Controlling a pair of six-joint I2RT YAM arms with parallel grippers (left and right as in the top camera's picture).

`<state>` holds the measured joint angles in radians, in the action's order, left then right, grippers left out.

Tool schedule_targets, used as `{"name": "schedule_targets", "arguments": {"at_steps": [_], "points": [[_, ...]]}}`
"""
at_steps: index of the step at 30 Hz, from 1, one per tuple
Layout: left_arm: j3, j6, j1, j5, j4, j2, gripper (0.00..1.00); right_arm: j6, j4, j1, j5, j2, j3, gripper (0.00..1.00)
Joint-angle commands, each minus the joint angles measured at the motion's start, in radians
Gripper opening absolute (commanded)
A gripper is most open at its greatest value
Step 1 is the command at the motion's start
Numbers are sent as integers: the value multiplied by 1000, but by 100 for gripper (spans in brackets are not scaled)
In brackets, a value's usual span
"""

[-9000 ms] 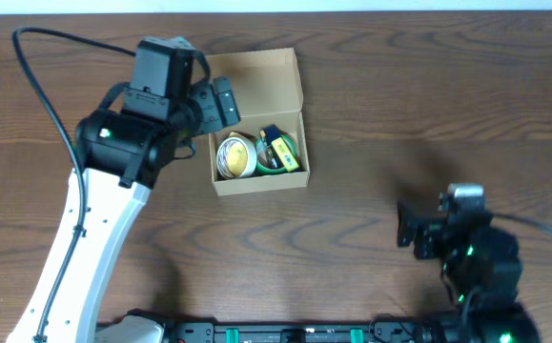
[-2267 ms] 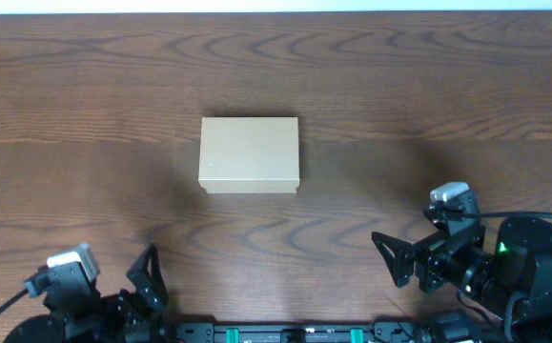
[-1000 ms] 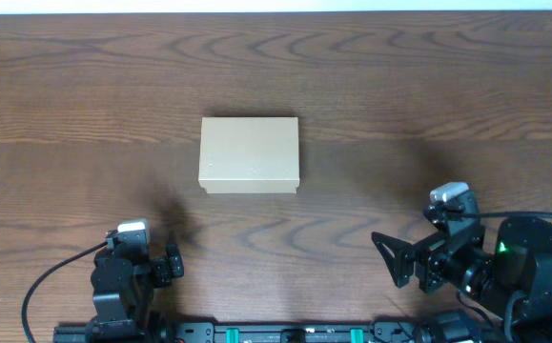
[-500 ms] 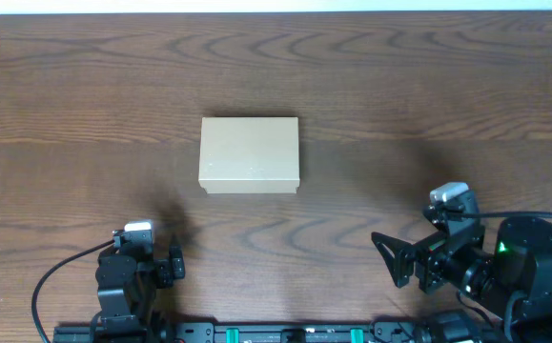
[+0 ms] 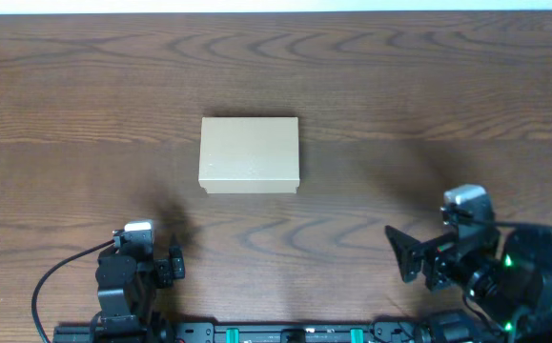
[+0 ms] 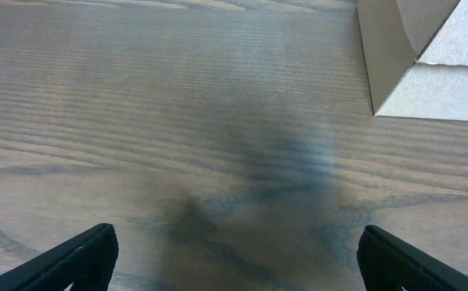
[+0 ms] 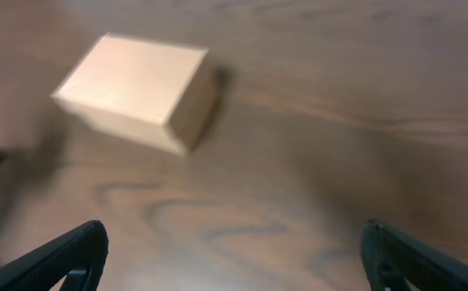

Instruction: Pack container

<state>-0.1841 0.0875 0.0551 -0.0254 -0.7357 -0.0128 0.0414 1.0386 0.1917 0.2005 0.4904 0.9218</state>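
Note:
The container [image 5: 249, 154], a plain tan cardboard box, lies on the wooden table with its flap lid shut, so its contents are hidden. Its corner shows at the top right of the left wrist view [image 6: 427, 56], and it sits at the upper left of the blurred right wrist view [image 7: 137, 90]. My left gripper [image 5: 173, 264] is open and empty near the table's front edge, left of the box [image 6: 234, 263]. My right gripper [image 5: 401, 259] is open and empty at the front right [image 7: 234, 259], well away from the box.
Dark wood-grain table [image 5: 428, 95] all around the box. A black rail [image 5: 285, 333] with green fittings runs along the front edge between the two arm bases.
The box, open with tape rolls inside nine seconds ago, is closed. My left arm has withdrawn to the front left. In the last half second my right arm shifted slightly right.

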Motion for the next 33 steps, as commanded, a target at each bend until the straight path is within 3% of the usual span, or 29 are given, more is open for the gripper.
{"name": "schedule_targets", "arguments": {"at_steps": [1,5,13,20,25,33], "points": [[21,21,-5,7,-8,9,95,-19,-29,-3,-179,-82,-97,99],[21,21,-5,7,-8,9,95,-113,-113,-3,-178,-199,-267,99],[21,21,-5,7,-8,9,95,-124,-269,-21,-169,-398,-592,99],[21,21,-5,7,-8,9,95,-112,-265,-24,-166,-486,-697,99],[21,21,-5,7,-8,9,95,36,-266,-28,-167,-485,-753,99],[21,21,-5,7,-8,9,95,36,-267,-27,-167,-485,-752,99]]}}
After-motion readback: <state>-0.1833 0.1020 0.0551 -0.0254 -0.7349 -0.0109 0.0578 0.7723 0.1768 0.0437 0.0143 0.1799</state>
